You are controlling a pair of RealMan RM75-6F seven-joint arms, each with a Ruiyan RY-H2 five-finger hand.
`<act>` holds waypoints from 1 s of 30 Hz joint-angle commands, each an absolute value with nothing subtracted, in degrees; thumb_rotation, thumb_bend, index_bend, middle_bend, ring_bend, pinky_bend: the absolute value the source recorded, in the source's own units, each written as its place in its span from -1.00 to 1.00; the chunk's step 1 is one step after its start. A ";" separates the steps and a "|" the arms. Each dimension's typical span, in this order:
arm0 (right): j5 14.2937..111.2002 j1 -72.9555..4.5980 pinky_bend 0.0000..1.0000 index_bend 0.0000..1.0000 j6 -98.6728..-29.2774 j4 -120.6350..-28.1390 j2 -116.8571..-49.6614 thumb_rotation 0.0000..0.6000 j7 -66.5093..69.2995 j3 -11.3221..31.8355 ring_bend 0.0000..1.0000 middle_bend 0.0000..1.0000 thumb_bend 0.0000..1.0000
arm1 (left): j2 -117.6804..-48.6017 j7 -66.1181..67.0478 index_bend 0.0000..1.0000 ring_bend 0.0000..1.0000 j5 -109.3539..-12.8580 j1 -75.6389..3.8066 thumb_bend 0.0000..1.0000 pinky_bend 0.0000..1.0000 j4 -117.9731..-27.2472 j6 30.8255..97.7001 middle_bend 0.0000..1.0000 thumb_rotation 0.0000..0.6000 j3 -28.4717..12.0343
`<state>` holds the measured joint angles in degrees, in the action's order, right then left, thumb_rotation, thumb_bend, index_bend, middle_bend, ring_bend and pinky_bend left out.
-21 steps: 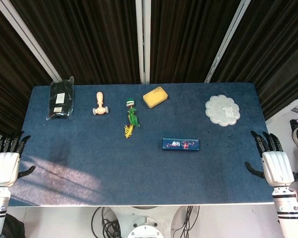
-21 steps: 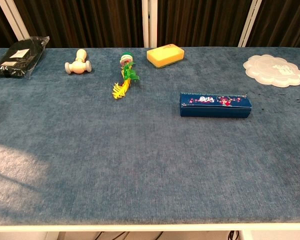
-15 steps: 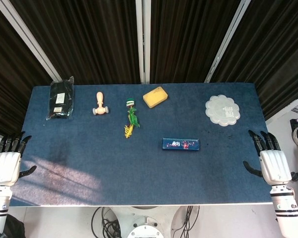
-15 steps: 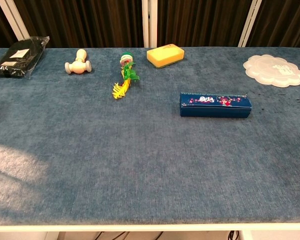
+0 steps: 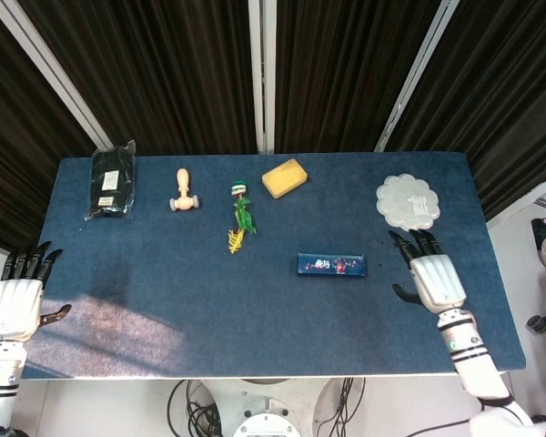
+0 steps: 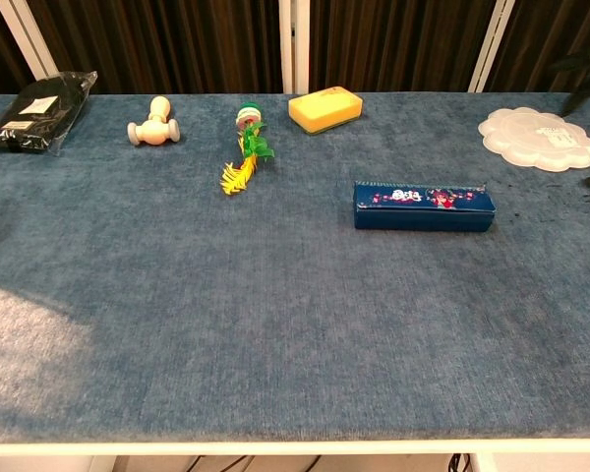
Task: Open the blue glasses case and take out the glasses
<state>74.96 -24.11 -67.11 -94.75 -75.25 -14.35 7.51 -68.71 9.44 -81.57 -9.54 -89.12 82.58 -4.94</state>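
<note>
The blue case (image 5: 332,264) lies shut on the surface (image 5: 255,309), a bit right of the middle. It has not moved. The glasses cannot be seen, as the lid is down.

The right hand (image 5: 432,278) has moved. It was out past the right edge of the surface a moment ago. Now it is over the surface, near the right end of the case but not touching it. Its fingers (image 5: 414,244) are spread out and hold nothing. In the chest view only dark fingertips (image 6: 585,61) show at the right edge, and they are hard to make out.

The left hand (image 5: 16,300) is about where it was, just off the left edge of the surface. Its fingers are apart and hold nothing. The chest view does not show it.

Behind the right hand sits a clear flower-shaped lid (image 5: 408,202). Along the back are a yellow sponge (image 5: 284,177), a green and yellow toy (image 5: 240,218), a small wooden roller (image 5: 183,191) and a black packet (image 5: 112,180). None of these has moved.
</note>
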 commanded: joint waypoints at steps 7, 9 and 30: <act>68.07 -33.44 -0.88 -0.94 -56.65 -82.35 -87.92 1.00 -18.63 10.71 -0.90 -0.51 -0.65 | -68.25 9.06 -0.69 -1.00 -81.21 -9.84 -0.91 -0.97 -88.99 81.57 -0.91 1.00 -4.85; 67.85 -34.13 -0.88 -0.94 -55.92 -81.29 -89.00 1.00 -18.52 10.65 -0.90 -0.51 -0.65 | -68.31 8.87 -0.69 -1.00 -80.99 -9.81 -0.91 -0.97 -88.85 81.41 -0.91 1.00 -4.83; 65.76 -36.29 -0.88 -0.92 -53.78 -80.76 -89.42 1.00 -18.35 9.98 -0.90 -0.44 -0.49 | -68.49 7.71 -0.69 -1.00 -80.94 -10.25 -0.91 -0.97 -87.75 80.63 -0.91 1.00 -4.83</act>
